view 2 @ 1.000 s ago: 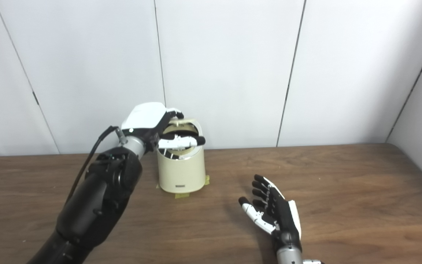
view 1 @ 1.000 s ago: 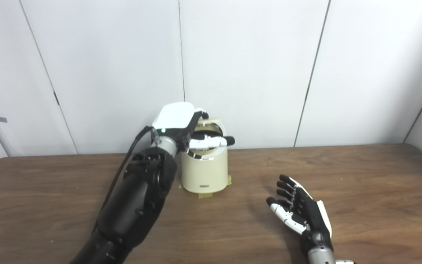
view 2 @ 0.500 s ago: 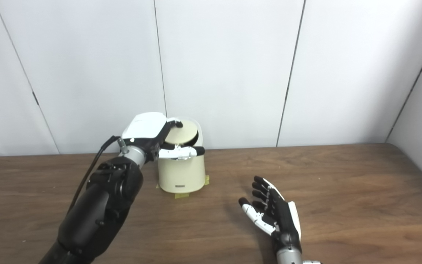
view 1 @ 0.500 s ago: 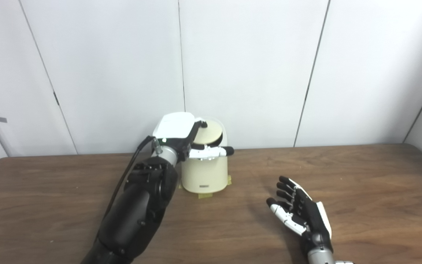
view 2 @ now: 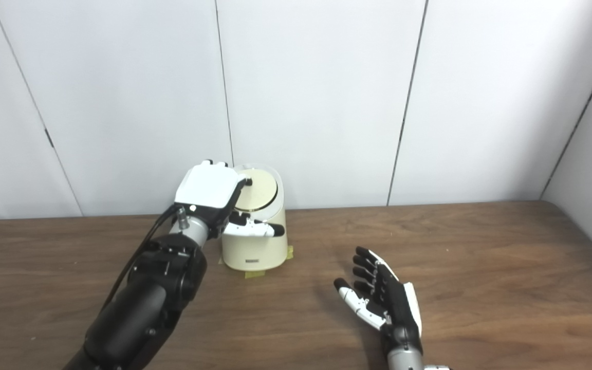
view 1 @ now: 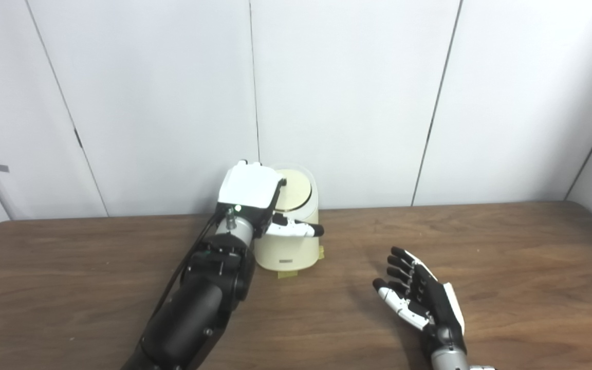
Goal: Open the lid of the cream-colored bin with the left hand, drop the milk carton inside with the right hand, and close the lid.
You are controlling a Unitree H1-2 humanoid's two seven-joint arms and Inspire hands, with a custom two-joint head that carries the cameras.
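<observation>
Lid (view 1: 292, 187) down on one round cream-coloured plastic bin (view 1: 288, 246), left hand (view 1: 255, 198) splayed loosely over it; right hand (view 1: 419, 300) hovers palm-up, empty, over the brown wooden table (view 1: 506, 257).

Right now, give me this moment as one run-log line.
left hand: on bin lid, grip unclear | lid: down | right hand: open, empty, over table | milk carton: not visible

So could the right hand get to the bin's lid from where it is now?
Probably yes. The right hand is held open above the table, with bare wood between it and the bin. But the left hand already rests on the lid, crowding its left side.
</observation>
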